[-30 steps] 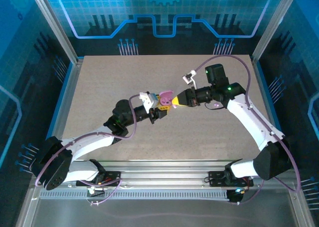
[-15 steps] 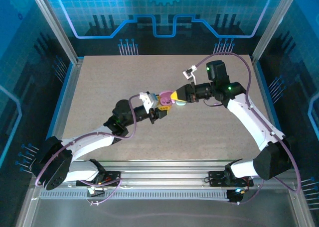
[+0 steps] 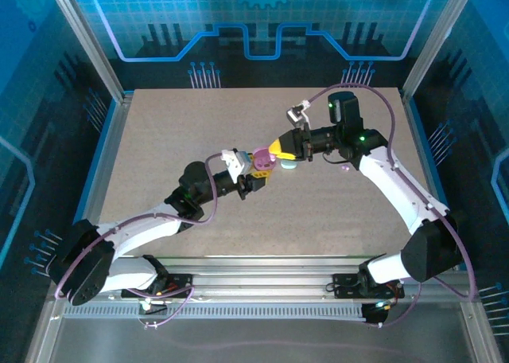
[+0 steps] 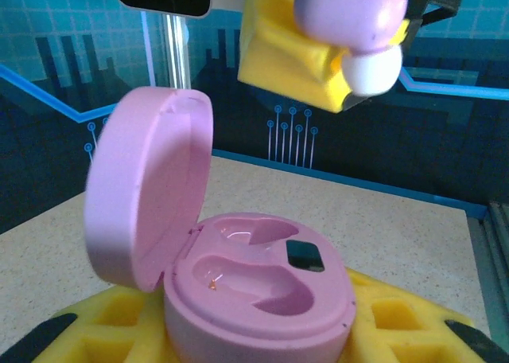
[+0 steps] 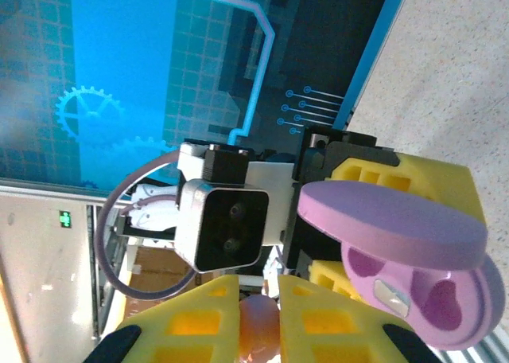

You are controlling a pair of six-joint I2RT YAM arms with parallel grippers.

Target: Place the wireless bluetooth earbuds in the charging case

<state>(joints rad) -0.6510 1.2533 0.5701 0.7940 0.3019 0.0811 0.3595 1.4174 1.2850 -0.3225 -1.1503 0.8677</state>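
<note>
The pink charging case [image 4: 262, 291] stands open, lid [image 4: 147, 192] tilted up at the left, and both of its sockets are empty. My left gripper [image 4: 258, 343] is shut on its base, with yellow fingers [image 4: 398, 323] on both sides; from above the case [image 3: 263, 157] sits mid-table in this gripper [image 3: 258, 169]. My right gripper [image 3: 278, 149] hovers just right of and above the case, shut on a pinkish earbud [image 5: 263, 325] with a white tip [image 4: 370, 68]. The right wrist view has the open case [image 5: 421, 287] to the right of the right gripper [image 5: 258, 285].
A pale greenish rounded object [image 3: 288, 166] lies on the table just under the right gripper. The left arm's wrist camera [image 5: 227, 224] faces the right gripper at close range. Speckled tabletop [image 3: 175, 132] spreads around, bounded by metal frame posts [image 3: 87, 44].
My right gripper has moved a little up and to the left with the earbud, uncovering the pale greenish object. The left gripper and the case have held still.
</note>
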